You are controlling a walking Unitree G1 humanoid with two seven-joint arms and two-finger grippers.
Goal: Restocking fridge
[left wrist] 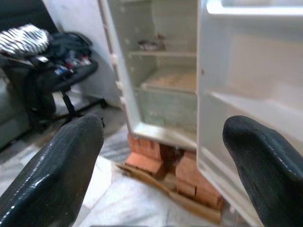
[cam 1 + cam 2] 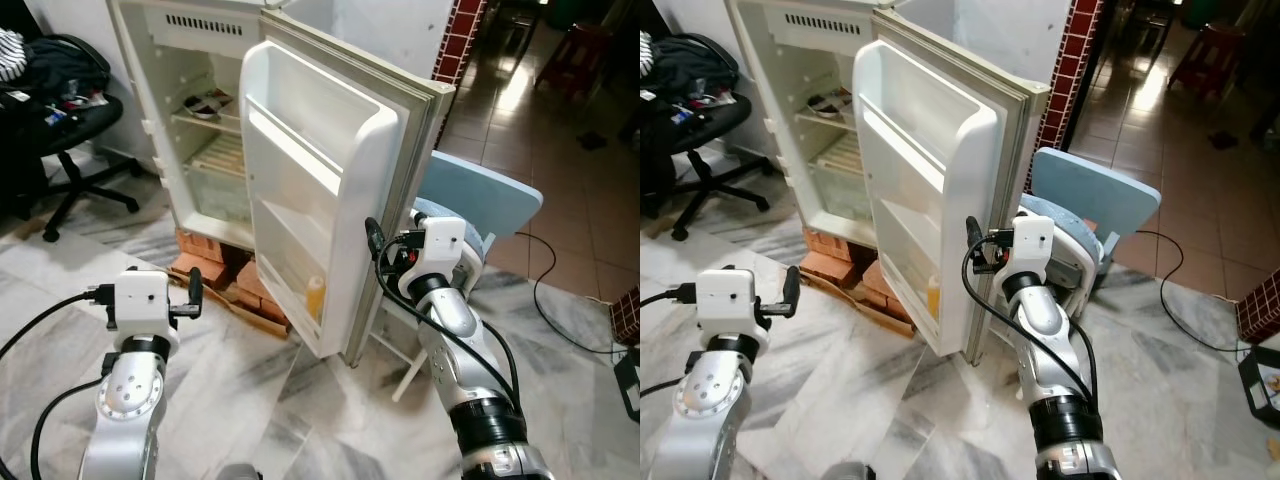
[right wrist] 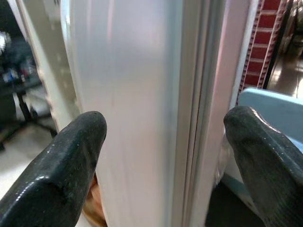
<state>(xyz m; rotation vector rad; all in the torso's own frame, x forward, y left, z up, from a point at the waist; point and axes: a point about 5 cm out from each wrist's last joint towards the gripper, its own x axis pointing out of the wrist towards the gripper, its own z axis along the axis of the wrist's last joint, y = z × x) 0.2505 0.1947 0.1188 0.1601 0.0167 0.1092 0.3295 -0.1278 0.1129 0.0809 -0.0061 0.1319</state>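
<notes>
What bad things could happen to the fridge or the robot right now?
1. The fridge stands on loose bricks, so a hard push on the open door might rock it.
2. The right gripper, jaws open, straddles the door's edge; swinging the door could pinch or jam it.
3. The orange bottle in the bottom door shelf might tip if the door jerks.
The left gripper is open, facing the fridge.

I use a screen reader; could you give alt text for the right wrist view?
The open right gripper faces the edge of the white fridge door, one black finger on each side. A light blue chair stands behind it.
</notes>
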